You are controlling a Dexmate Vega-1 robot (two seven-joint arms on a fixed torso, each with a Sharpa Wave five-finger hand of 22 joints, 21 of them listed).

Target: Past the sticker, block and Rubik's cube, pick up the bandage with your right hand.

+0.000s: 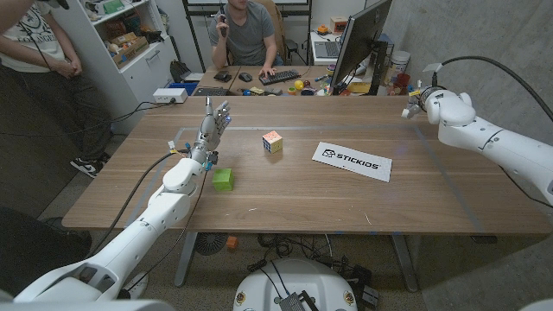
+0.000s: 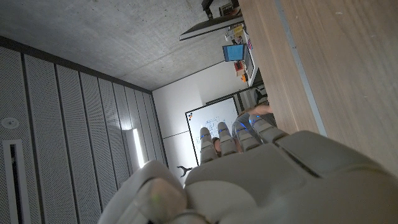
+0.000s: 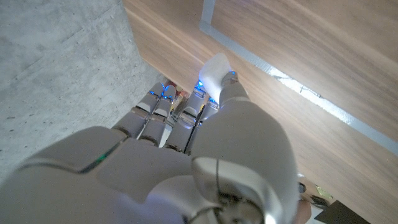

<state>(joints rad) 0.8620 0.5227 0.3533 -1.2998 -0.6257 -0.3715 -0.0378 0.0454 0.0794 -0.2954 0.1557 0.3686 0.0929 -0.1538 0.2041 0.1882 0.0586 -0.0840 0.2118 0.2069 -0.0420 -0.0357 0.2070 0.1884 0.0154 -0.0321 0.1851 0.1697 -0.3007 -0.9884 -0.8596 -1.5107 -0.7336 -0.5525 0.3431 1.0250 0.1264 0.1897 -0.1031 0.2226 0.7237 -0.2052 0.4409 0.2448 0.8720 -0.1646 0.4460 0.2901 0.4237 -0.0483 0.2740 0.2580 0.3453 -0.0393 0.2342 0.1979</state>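
The left hand (image 1: 210,130) is raised above the wooden table (image 1: 285,194) with fingers extended upward, holding nothing, beside the small green block (image 1: 223,179); further right lie the multicoloured Rubik's cube (image 1: 272,142) and the white rectangular STICKIOS sticker (image 1: 352,161). The right hand (image 1: 418,102) is raised at the far right edge with fingers curled; it holds the bandage. The pickup is therefore confirmed.

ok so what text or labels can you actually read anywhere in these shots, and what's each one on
"STICKIOS", black letters with a small logo before them, on the white sticker lying on the table.
Rubik's cube: coloured squares, no lettering.
Green block: no marking to be seen.
Boxes on the shelf and items on the far desk: any print is too small to read.
Whiteboard in the left wrist view: marks too blurred to read.
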